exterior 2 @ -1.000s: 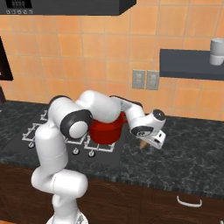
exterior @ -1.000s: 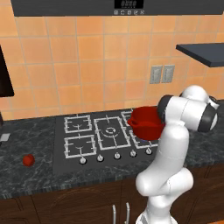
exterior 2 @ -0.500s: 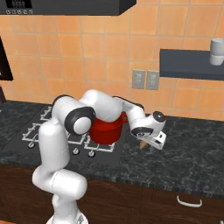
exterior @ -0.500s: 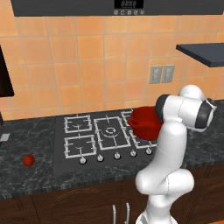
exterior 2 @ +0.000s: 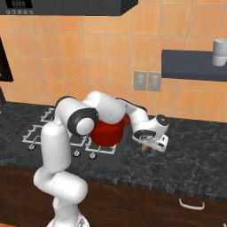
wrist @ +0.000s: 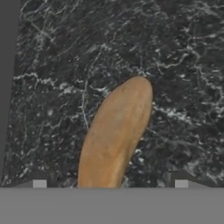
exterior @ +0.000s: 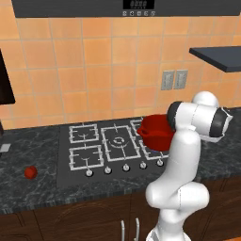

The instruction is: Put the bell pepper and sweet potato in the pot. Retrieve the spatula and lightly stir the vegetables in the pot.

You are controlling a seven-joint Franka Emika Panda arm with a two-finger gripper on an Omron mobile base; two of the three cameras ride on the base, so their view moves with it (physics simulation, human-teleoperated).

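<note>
Sweet potato (wrist: pixel 116 135) pickup: the gripper (exterior 2: pixel 150 148) hovers spread wide, potato between its tips; next, descend and close.

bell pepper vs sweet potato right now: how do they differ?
The bell pepper is red and roundish; the sweet potato is tan-orange and elongated. The bell pepper lies left of the stove, far from the arm; the sweet potato lies right of the pot, between the open gripper's fingertips. Both rest on the dark counter, not yet in the pot.
</note>
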